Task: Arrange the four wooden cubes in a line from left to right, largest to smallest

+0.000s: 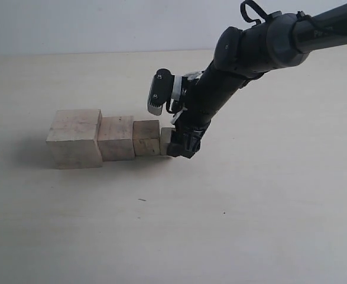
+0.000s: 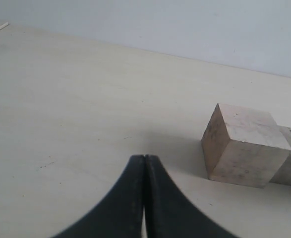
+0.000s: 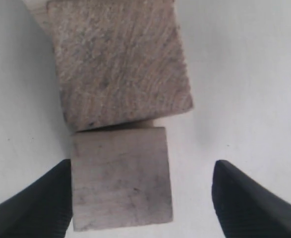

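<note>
Four pale wooden cubes stand in a touching row on the table. The largest cube is at the left, then the second cube, the third cube and the smallest cube, partly hidden by my right gripper. In the right wrist view that gripper is open around the smallest cube; one finger touches its side, the other stands well apart. The third cube lies just beyond. My left gripper is shut on nothing, with the largest cube off to one side.
The pale table stretches around the row, with a plain wall behind it. The right arm reaches down from the upper right. The left arm does not show in the exterior view.
</note>
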